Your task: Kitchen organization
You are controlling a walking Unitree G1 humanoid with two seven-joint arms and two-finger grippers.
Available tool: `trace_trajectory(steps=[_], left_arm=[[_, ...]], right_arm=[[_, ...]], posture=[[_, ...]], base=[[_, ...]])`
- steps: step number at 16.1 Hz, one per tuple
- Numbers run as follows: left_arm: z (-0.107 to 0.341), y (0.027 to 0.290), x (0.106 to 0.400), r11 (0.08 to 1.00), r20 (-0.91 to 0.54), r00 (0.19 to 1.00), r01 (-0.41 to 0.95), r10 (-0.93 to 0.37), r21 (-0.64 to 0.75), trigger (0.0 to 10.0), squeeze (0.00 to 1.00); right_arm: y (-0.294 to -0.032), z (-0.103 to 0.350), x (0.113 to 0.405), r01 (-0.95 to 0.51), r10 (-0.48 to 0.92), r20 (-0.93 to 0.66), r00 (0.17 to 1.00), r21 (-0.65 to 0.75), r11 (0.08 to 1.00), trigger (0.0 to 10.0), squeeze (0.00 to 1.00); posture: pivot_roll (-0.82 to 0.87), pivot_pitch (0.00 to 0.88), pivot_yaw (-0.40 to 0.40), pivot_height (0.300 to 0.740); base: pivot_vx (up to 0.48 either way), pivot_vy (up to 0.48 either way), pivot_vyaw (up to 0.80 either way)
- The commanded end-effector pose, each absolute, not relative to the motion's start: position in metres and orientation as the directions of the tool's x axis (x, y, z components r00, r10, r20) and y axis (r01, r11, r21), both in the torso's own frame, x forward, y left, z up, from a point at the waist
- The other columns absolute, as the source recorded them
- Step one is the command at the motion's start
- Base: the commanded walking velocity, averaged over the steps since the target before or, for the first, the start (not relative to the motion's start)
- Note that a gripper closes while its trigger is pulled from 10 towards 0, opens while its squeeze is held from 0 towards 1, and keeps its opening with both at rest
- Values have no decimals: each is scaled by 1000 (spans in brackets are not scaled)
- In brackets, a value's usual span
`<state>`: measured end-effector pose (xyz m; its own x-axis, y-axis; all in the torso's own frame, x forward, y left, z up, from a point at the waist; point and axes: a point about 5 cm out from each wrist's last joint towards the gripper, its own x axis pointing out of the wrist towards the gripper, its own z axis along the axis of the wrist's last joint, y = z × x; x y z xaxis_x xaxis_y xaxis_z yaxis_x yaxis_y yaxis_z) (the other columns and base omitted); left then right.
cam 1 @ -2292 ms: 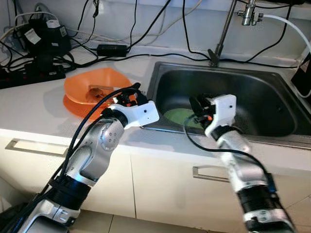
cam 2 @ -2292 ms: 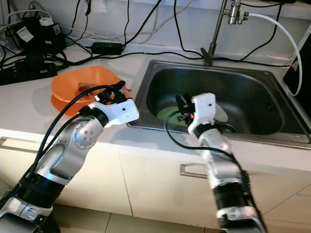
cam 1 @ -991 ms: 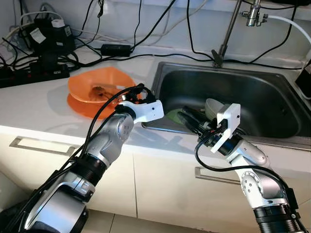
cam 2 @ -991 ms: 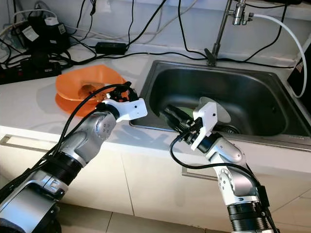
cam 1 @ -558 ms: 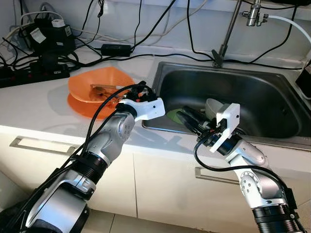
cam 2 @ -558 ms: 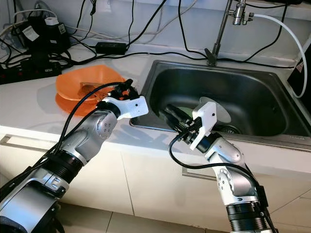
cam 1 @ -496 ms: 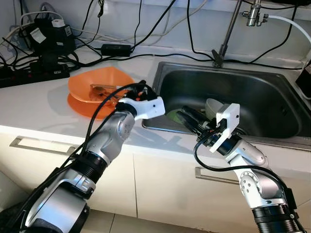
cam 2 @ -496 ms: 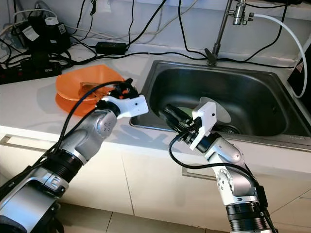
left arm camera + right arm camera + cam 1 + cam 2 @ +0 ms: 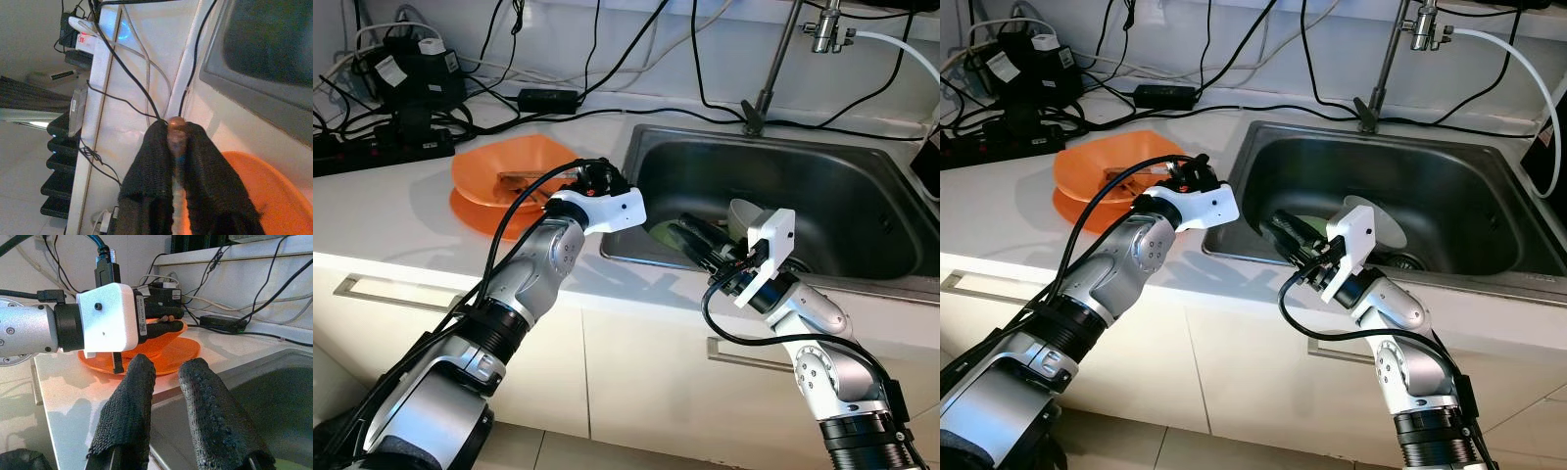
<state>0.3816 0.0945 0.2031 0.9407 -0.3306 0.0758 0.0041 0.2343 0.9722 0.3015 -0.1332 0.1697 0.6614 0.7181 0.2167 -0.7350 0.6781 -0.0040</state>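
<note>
1 thin brown stick-like utensil (image 9: 175,134) pinched in left gripper (image 9: 595,180) above orange plastic bowl (image 9: 514,168) on white tabletop (image 9: 382,211). Right gripper (image 9: 697,238) slightly spread, empty, over steel sink (image 9: 862,211); green plate (image 9: 667,233) and white cup (image 9: 741,214) unsorted.

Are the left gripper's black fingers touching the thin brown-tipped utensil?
Touching. In the left wrist view the left gripper is shut, both fingers pressed against the thin brown-tipped utensil.
</note>
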Motion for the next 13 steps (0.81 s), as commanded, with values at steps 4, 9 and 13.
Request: trace_trajectory(steps=[4,9,13], left_arm=[[202,92,381,219,61,938,16,-342,976,0,0],[237,85,375,216,212,902,-138,-377,967,0,0],[296,76,355,329,470,773,-351,-426,877,4784,0]], right_arm=[[-133,170,302,-732,719,205,664,-20,682,10000,0],[-133,170,302,-733,720,209,662,-18,680,10000,0],[-132,170,303,-729,714,216,667,-14,685,10000,0]], posture=[[34,19,-8,740],[34,14,-10,740],[41,12,-14,740]], base=[[0,0,0],[0,0,0],[0,0,0]])
